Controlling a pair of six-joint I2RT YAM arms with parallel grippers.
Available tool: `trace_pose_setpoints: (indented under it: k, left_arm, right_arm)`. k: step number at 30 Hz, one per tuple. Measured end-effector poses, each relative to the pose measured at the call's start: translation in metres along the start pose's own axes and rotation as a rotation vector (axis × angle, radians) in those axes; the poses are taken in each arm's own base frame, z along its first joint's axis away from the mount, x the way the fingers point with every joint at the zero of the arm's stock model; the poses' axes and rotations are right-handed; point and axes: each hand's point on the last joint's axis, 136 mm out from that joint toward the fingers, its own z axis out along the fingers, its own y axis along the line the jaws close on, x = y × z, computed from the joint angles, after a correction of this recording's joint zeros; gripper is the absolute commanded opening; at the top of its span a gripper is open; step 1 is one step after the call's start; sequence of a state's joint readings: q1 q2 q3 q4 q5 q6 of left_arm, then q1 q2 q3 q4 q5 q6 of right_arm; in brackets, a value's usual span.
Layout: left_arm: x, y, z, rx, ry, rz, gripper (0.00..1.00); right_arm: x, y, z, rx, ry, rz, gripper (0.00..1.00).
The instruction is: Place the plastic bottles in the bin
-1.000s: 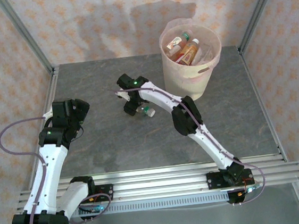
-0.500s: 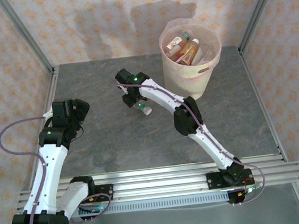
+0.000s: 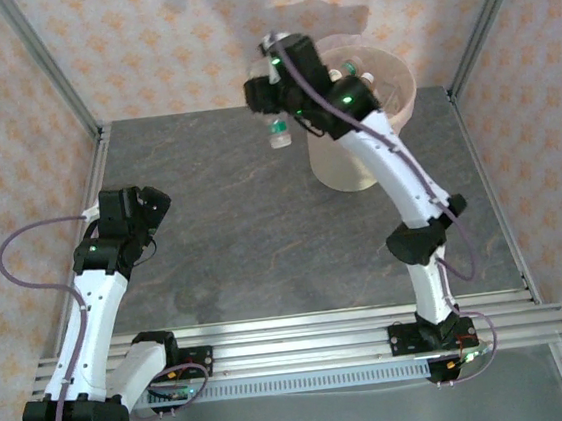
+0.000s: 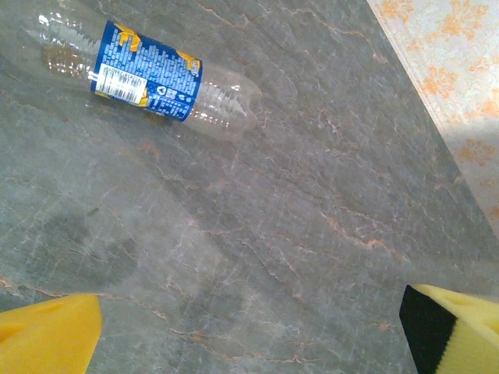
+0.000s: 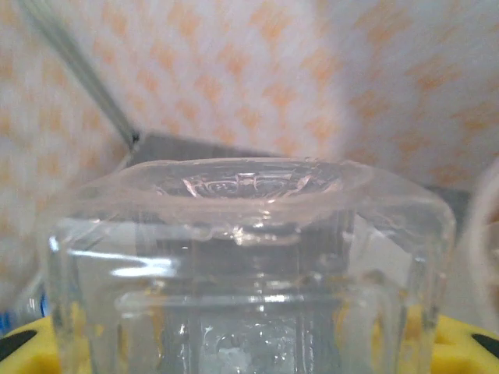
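Right hand (image 3: 273, 111) pinches a clear bottle (image 3: 279, 133), held high just left of the bin (image 3: 337, 169); left hand (image 4: 249, 331) spread wide above the table (image 3: 223, 237), a blue-labelled bottle (image 4: 148, 72) lying nearby

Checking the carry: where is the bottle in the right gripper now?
In the top view, the clear bottle hangs from the right gripper over the far side of the table, just left of the bin, not yet above its opening.

Soft, even light fills the overhead view; a grey shadow lies on the far wall (image 3: 310, 11) behind the bin (image 3: 335, 170). The left wrist view shows the table (image 4: 312, 234) sharp, faintly sheened — the right wrist view's clear bottle (image 5: 249, 257) is blurred, with glare streaks.
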State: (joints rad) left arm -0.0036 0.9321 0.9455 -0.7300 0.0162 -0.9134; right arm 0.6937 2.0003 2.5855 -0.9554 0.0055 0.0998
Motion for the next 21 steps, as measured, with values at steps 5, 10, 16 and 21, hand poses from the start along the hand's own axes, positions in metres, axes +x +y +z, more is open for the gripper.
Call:
trace_pose_setpoints:
  k: [5, 10, 16, 21]
  left_arm:
    - [-0.001, 0.000, 0.000, -0.001, -0.003, 0.023, 1.00]
    - [-0.001, 0.000, 0.000, 0.000, -0.003, 0.037, 1.00]
    - [-0.001, 0.000, 0.000, 0.000, -0.003, 0.052, 1.00]
    - [-0.001, 0.000, 0.000, 0.000, -0.003, 0.052, 1.00]
  right_arm:
    - [-0.042, -0.056, -0.025, 0.122, -0.142, 0.144, 0.20]
    - [-0.050, -0.115, -0.022, 0.252, -0.210, 0.278, 0.20]
    - [-0.046, -0.180, -0.011, 0.376, -0.251, 0.429, 0.20]
    - [-0.031, -0.222, -0.007, 0.464, -0.247, 0.511, 0.21]
